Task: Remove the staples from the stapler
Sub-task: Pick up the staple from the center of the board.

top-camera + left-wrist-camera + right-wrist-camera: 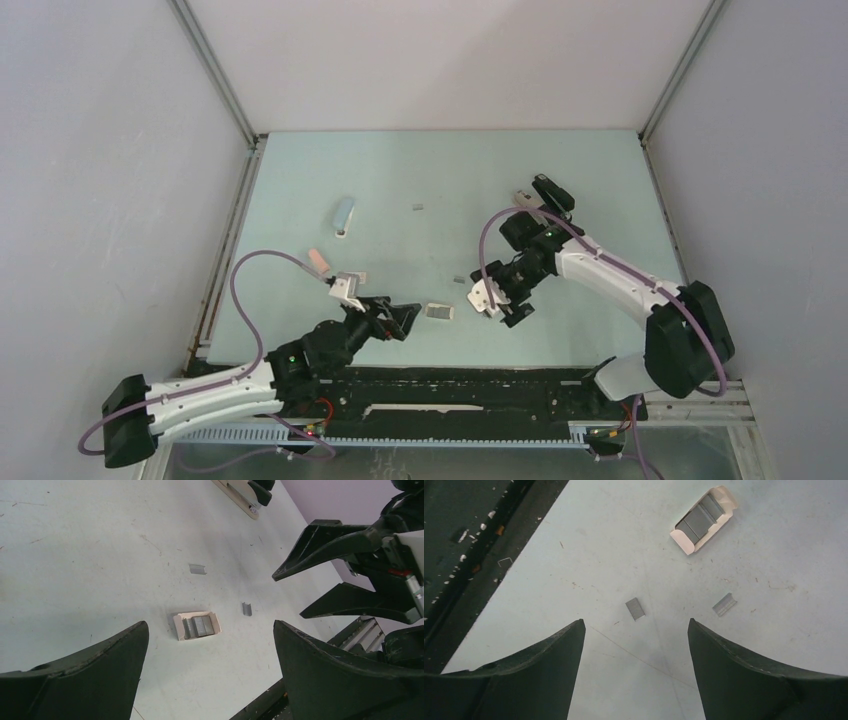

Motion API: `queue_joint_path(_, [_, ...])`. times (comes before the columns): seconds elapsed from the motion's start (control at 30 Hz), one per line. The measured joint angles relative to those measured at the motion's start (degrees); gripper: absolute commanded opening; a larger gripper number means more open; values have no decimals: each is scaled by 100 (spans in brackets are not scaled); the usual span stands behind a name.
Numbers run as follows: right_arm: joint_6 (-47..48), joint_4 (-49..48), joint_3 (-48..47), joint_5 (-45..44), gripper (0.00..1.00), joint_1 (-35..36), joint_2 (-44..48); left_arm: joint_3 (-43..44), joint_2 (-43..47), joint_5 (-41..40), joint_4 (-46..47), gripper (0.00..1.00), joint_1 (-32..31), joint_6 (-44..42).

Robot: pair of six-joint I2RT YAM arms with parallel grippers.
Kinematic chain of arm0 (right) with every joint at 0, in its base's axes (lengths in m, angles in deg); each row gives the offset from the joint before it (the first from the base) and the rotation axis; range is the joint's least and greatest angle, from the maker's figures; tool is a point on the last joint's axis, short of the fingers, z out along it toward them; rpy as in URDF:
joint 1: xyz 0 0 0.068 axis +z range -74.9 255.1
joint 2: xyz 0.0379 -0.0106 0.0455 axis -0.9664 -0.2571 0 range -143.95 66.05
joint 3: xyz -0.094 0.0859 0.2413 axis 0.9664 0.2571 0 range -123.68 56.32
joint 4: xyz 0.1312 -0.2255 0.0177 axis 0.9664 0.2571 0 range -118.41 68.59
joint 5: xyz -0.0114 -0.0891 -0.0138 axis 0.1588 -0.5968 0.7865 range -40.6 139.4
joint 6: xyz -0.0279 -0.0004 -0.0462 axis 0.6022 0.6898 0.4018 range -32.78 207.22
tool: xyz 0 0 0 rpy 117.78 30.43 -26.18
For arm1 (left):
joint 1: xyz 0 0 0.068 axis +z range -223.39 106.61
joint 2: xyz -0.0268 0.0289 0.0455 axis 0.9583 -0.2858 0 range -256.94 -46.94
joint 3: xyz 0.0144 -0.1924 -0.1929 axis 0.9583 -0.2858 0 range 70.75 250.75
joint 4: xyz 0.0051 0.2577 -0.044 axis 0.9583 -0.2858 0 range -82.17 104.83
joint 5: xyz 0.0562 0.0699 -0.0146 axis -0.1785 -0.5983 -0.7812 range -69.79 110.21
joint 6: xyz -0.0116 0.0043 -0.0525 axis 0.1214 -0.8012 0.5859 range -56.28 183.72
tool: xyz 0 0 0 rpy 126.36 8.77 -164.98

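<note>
Left claw (210,626) open, empty; small box (179,629) just beside. Right claw (636,623) open, empty; two loose staples (635,608) on counter (624,530) near fingertips.

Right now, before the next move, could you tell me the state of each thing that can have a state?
left gripper: jaws wide open, empty.
right gripper: jaws open, empty.
staple box: open, lying flat on the table, staple strips inside.
loose staple strips: two, lying on the table, outside the box.
light blue stapler: lying on the table, untouched; open or closed cannot be told.
</note>
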Motion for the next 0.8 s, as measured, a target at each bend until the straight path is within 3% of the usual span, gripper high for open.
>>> queue_joint_path(0.4, [48, -365, -101, -957, 64, 382, -990, -179, 299, 4, -164, 100, 0, 17])
queue_joint_path(0.8, [37, -466, -199, -1364, 60, 553, -1403, -177, 647, -17, -413, 100, 0, 15])
